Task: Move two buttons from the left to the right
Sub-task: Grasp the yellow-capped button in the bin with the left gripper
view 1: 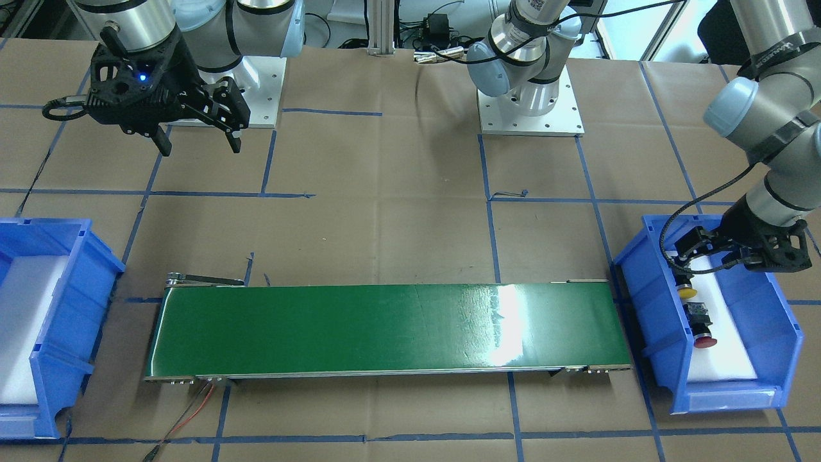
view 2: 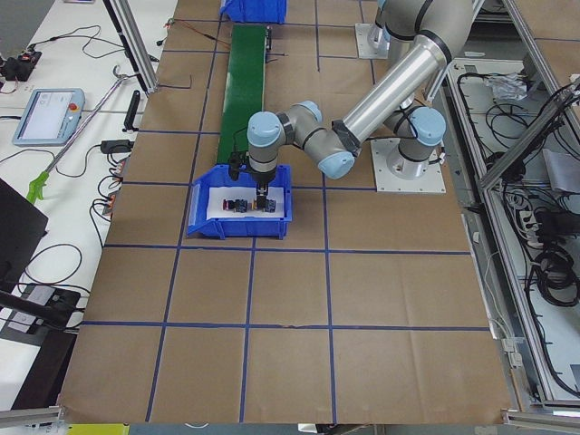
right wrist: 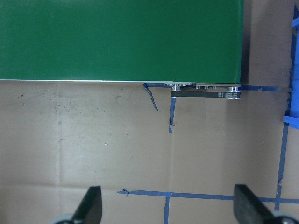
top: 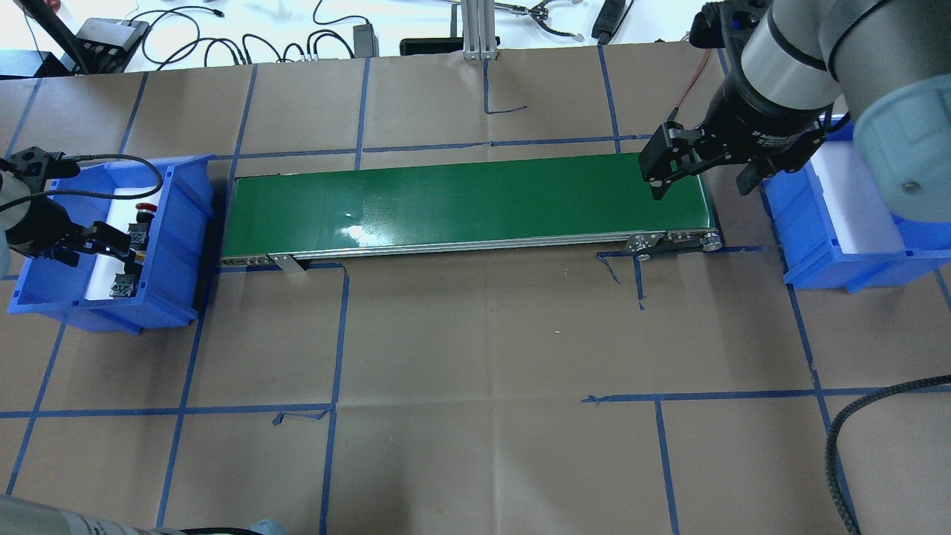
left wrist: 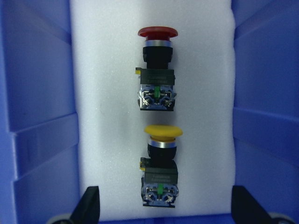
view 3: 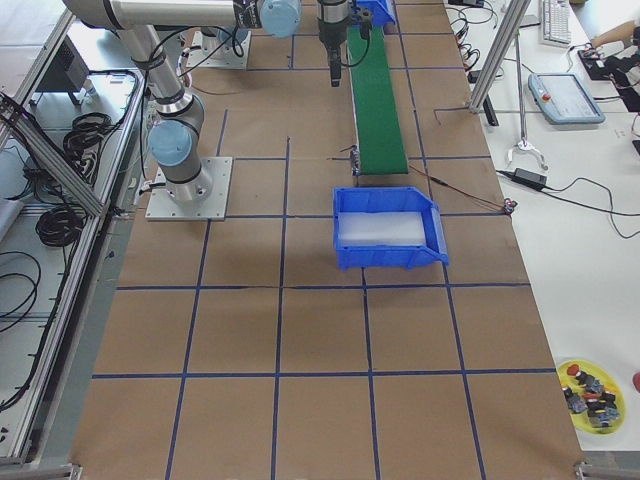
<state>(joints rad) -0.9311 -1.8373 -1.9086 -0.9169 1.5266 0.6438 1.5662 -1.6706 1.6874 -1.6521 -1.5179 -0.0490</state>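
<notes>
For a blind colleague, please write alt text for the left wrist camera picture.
A red button lies above a yellow button on white foam in a blue bin. The left gripper, jaws open, frames the yellow one from the bottom edge.

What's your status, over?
Left gripper open above yellow button. Right gripper open near conveyor end. Red button beside it in blue bin, neither gripped. Nothing in the way.

yellow button (view 1: 687, 292), red button (view 1: 700, 327), in blue bin (view 1: 646, 308)
</notes>
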